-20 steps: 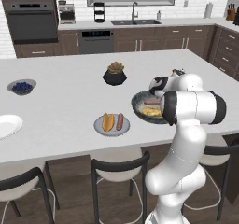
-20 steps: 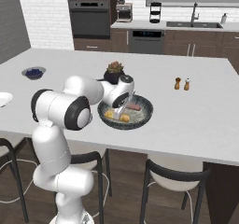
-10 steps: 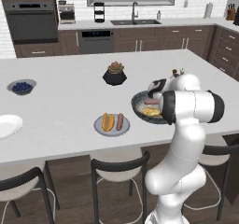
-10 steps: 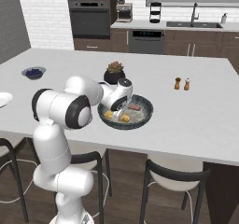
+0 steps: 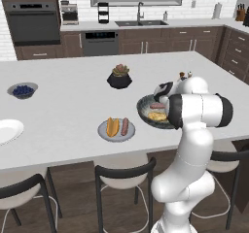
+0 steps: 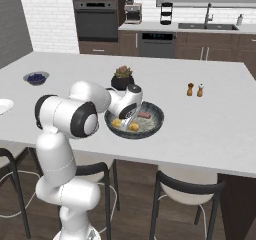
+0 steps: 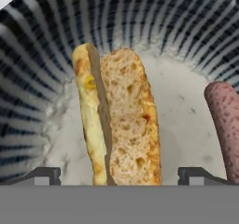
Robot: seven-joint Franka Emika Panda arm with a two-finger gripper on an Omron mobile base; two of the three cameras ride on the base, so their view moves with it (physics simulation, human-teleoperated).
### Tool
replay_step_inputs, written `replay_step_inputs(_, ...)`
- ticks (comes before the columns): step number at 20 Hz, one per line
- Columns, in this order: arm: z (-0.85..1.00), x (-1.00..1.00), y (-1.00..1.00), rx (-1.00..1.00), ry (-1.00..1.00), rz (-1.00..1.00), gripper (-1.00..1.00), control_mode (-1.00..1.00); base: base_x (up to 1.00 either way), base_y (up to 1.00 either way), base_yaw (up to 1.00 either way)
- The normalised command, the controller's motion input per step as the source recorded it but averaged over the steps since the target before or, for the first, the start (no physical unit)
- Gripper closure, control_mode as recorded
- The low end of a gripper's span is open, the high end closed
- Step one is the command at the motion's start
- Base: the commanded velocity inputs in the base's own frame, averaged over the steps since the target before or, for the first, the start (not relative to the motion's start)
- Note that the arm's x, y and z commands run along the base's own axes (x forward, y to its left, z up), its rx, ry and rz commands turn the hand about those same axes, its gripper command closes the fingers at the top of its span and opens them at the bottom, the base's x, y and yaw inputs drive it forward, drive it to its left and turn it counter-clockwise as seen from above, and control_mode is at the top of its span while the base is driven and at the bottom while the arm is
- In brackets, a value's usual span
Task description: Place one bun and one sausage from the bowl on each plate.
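The hand (image 7: pixel 119 174) hangs low inside the bowl (image 6: pixel 156 118), fingers spread wide — one tip on either side of a split bun (image 7: pixel 116 120), not touching it. A sausage (image 7: pixel 226 122) lies just beside the bun. On the surface (image 5: pixel 68 106), the grey plate (image 5: pixel 103 130) already carries a bun and sausage — the white plate (image 5: pixel 7 130) sits well apart.

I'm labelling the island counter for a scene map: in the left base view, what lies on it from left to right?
White plate → bowl of blueberries → grey plate with a bun and sausage → black pot with a succulent → dark speckled bowl, where the gripper works.
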Motion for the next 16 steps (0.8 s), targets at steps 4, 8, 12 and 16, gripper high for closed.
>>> replay_step_inputs(4, 0.00, 0.00, 0.00, 0.00, 0.00, 0.00, -1.00, -1.00, 0.00, 0.00, 0.00)
replay_step_inputs(8, 0.00, 0.00, 0.00, 0.00, 0.00, 0.00, -1.00, -1.00, 0.00, 0.00, 0.00)
replay_step_inputs(12, 0.00, 0.00, 0.00, 0.00, 0.00, 0.00, -1.00, -1.00, 0.00, 0.00, 0.00)
replay_step_inputs(16, -0.06, 0.15, 0.00, 0.00, -0.01, 0.01, -1.00, -1.00, 0.00, 0.00, 0.00)
